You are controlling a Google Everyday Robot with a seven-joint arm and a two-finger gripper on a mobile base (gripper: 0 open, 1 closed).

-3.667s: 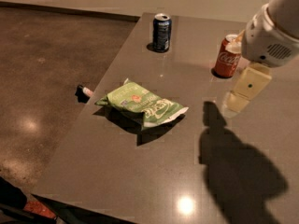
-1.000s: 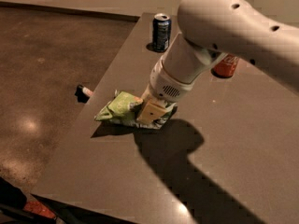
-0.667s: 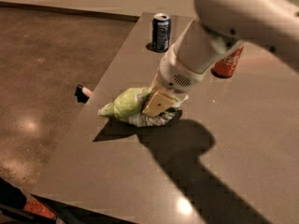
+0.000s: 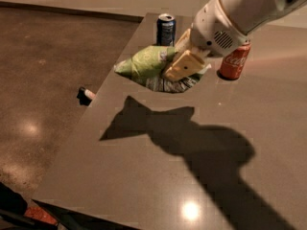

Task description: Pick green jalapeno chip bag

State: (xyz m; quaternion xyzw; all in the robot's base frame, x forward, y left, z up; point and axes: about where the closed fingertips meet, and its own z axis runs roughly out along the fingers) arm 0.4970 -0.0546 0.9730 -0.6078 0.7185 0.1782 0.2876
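Note:
The green jalapeno chip bag (image 4: 144, 63) is crumpled light-green foil with pale edges. It hangs in the air above the grey table (image 4: 192, 147), and its shadow lies on the table below it. My gripper (image 4: 178, 56) is shut on the bag's right part, with one cream finger (image 4: 181, 66) across its front. The white arm comes in from the upper right.
A blue soda can (image 4: 166, 29) stands at the table's far edge, just behind the bag. A red cola can (image 4: 234, 61) stands right of the gripper, partly behind the arm. A small dark object (image 4: 86, 95) lies on the floor left of the table's left edge.
The gripper closed on the bag where it lay on the table and has lifted it up and away from the surface; the bag now hangs clear above its shadow.

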